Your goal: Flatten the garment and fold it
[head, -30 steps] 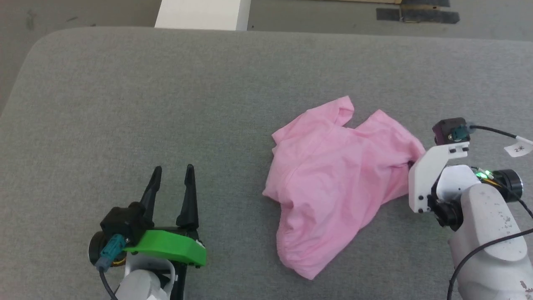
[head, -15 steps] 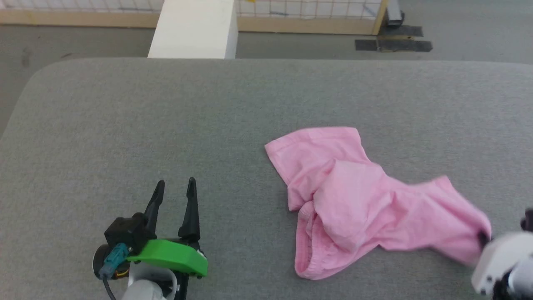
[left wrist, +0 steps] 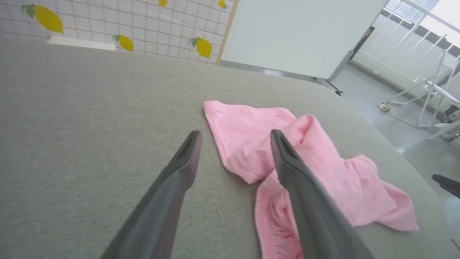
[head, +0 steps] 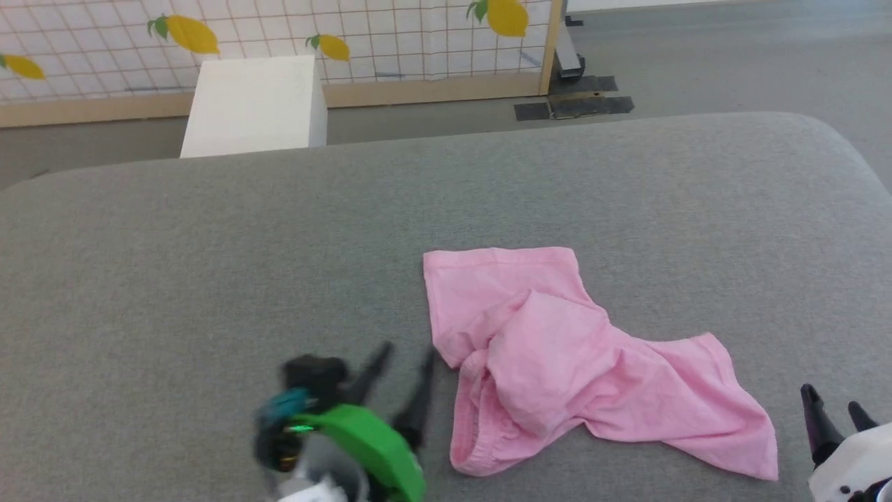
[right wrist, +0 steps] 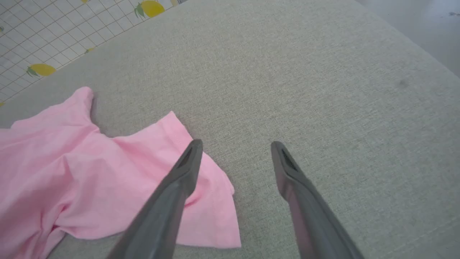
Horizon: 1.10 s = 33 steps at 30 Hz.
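Grey fabric is covering the worktop (head: 209,230) in the head view, with a lemon-printed grid wall (head: 418,35) and a white box (head: 254,104) standing behind it. The garment (head: 557,348) is lying right of centre, crumpled, one leg doubled over the middle and the other trailing toward the near right. The left jaws are showing blurred just beside the gathered waistband (head: 470,432), and the tips of the right jaws are peeking up near the trailing hem (neither seems to be touching cloth). From the left wrist, the left jaws are standing spread and empty above the garment (left wrist: 244,136), with the waistband bunching below one finger (left wrist: 298,187). A pinch here is risking several layers at once, which would drag the whole bundle instead of opening it. From the right wrist, the right jaws are likewise gaping with nothing between them, one finger (right wrist: 179,176) hanging over a corner of the garment (right wrist: 212,212). Closing too shallow is likely to let the thin knit slip out, and closing too deep could be snagging the worktop's cover.
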{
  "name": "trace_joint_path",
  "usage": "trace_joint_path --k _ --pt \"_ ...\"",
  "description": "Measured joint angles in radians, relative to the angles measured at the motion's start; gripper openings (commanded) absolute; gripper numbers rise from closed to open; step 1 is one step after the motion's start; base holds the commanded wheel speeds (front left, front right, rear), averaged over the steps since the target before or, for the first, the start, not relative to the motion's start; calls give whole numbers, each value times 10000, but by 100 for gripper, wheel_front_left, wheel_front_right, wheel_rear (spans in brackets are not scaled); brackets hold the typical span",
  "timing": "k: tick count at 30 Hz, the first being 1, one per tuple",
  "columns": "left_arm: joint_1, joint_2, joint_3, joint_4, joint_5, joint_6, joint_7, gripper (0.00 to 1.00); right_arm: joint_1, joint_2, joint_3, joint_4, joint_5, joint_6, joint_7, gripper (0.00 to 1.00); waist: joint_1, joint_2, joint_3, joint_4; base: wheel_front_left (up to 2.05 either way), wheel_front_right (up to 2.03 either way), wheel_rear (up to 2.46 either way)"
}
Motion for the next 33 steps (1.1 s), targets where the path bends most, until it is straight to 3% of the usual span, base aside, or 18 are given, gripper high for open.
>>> trace_joint_path --k 6,11,13,14,15,19,23,27,33 --pt "-568 -61 -1680 713 -257 -209 3618 100 -180 6 29 -75 19 0 -171 100 0 0 85 -242 0 0 0" --pt "-1383 107 -2119 2057 573 431 4903 100 -256 12 336 2 105 0 -341 100 0 0 245 -405 0 0 0" --pt "-1700 130 -2272 2481 734 449 5283 100 -259 12 447 75 125 0 -430 100 0 0 303 -480 0 0 0" --pt "-1778 115 -2307 2585 677 368 5375 38 -262 10 483 111 130 0 -451 100 0 0 318 -513 0 0 0" --pt "-1842 96 -2322 2640 608 232 5388 0 -269 12 523 155 163 0 -500 100 0 0 330 -553 0 0 0" --pt "-1821 12 -1996 2585 -209 -33 5262 0 -268 10 548 305 199 0 -742 100 0 0 339 -526 0 0 0" --pt "-1584 -134 -892 1737 -1400 19 4592 0 -265 12 606 541 234 0 -865 100 0 0 246 -385 0 0 0" --pt "-1329 102 593 -36 -2111 637 3956 0 -250 13 644 648 236 0 -951 100 0 0 91 -183 0 0 0" --pt "585 1172 1987 -1707 -2242 1942 4240 0 -228 13 686 723 188 0 -951 100 0 0 -71 257 0 0 0"
